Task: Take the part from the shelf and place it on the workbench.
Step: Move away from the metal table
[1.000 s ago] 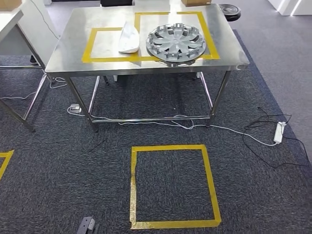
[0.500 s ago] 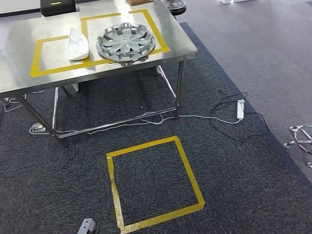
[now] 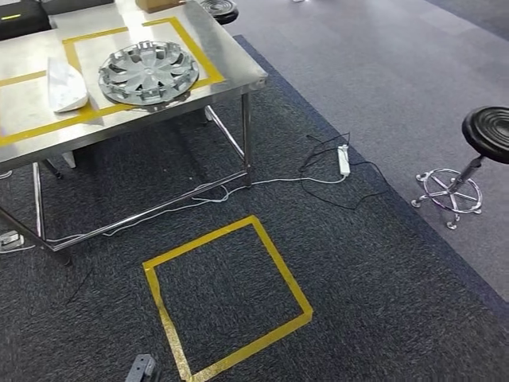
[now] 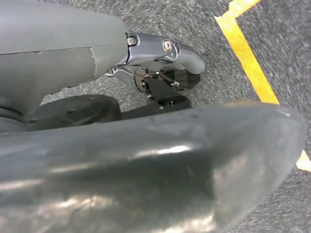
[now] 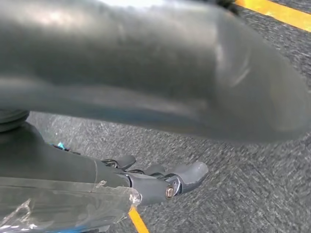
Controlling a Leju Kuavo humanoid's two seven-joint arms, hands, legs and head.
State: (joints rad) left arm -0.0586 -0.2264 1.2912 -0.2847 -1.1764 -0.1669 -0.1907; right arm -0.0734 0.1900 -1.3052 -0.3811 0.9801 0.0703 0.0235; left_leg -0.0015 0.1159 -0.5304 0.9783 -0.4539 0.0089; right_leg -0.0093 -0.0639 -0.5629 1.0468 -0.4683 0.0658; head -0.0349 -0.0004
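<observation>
Silver spoked wheel cover sits on the stainless steel workbench, right hand slack and empty, left hand too hidden to call (nothing plainly in it), and I'd say the thin white cable trailing from under that workbench could snag a foot.

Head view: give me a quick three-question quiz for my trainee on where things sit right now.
1. True or false: the silver wheel cover lies on the carpet, inside the yellow tape square.
2. What stands on the floor at the right edge of the head view? A) a black stool B) a ladder C) a bucket
3. Fill in: on the workbench, the white part lies to the ___ of the wheel cover, as the head view shows it.

Key: 1 false, it lies on the workbench; 2 A; 3 left.
</observation>
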